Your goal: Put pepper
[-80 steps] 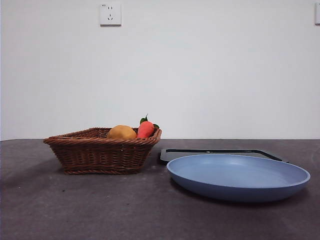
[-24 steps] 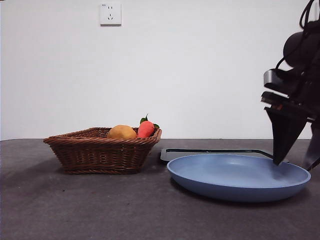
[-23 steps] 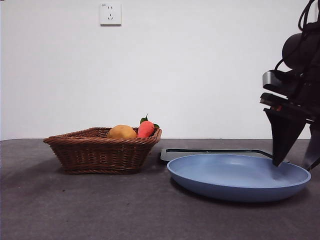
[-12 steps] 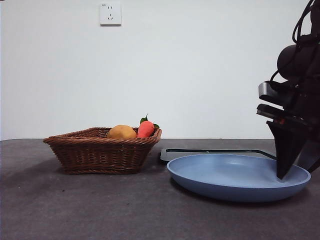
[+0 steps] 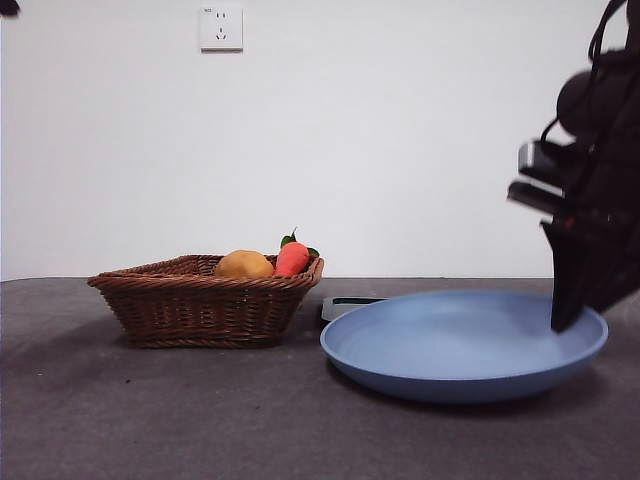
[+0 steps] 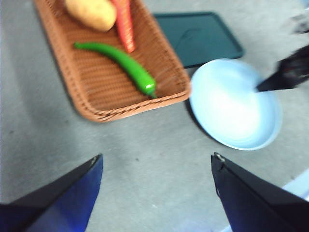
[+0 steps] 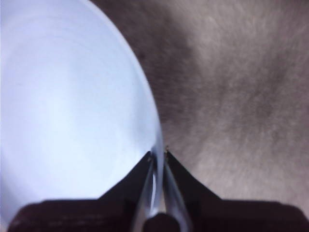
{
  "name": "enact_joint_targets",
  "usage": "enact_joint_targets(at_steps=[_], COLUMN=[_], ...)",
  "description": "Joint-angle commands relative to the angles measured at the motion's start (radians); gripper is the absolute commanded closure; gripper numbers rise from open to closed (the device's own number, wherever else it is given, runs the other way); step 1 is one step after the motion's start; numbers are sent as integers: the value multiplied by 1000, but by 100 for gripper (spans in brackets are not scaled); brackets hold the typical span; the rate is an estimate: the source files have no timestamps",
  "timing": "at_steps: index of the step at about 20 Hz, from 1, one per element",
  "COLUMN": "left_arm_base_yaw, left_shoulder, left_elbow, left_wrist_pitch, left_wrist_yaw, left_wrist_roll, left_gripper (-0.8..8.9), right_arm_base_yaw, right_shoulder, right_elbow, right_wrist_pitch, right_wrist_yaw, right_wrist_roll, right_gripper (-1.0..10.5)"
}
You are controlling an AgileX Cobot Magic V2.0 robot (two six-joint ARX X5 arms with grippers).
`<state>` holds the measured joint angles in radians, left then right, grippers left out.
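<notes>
- The long, slim, glossy green pepper (image 6: 119,63) lay inside the brown woven wicker basket (image 5: 205,297), well apart from both claws; nothing gripped it, so we judged the picking step not yet begun.
- Beside it in the basket lay a red-orange carrot-like piece with green leaves (image 5: 291,257) and a round yellow-brown potato-like lump (image 5: 243,265); the basket wall hid the pepper in the front view.
- Our left gripper (image 6: 157,166) hovered high above the table with its jaws spread wide and empty; the basket and pepper lay ahead of it, likely so it could look down and line up a descent.
- Our right gripper (image 7: 157,155) was clenched on the rim of the round, shallow pale blue plate (image 5: 465,345), one jaw inside the rim and one outside.
- The plate tilted, its gripped side lifted off the dark grey table (image 5: 150,420); we judged the pinch was meant to reposition the plate as the pepper's landing spot.
- A dark flat rectangular tray (image 6: 200,37) lay beyond the plate, near the basket.
</notes>
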<state>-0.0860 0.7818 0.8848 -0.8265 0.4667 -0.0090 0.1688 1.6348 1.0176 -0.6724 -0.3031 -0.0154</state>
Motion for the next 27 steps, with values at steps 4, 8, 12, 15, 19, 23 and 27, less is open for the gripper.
enact_joint_targets(at_steps=[4,8,12,15,19,23,27], left_arm_base_yaw=[-135,-261,-336,-364,-368,-371,-378], left_shoulder=[164,401,665,843,1034,1136,1182], left_elbow=[20,112,302,439,583,635,635], left_wrist_pitch=[181,261,244,216,152,153,174], left_wrist_yaw=[-91,-221,-330,-403,-443,-443,-468], left_wrist_roll=[-134,-209,-209,-222,-258,-281,-286], left_gripper=[423,423,423,423,424,424,424], right_arm_base_yaw=[-11,-49,-58,-58,-58,-58,-58], right_shoulder=[-195,-365,-491,-551,-605,-632,-635], right_elbow=[7,7,7,7,7,7,7], right_wrist_pitch=[-45,-103,-138,-151,-173,-177,-178], right_wrist_yaw=[23,21,21,21,20,16,14], right_wrist_roll=[15,15,14,14,15,14,14], right_gripper=[941,941,941,941,941,941,941])
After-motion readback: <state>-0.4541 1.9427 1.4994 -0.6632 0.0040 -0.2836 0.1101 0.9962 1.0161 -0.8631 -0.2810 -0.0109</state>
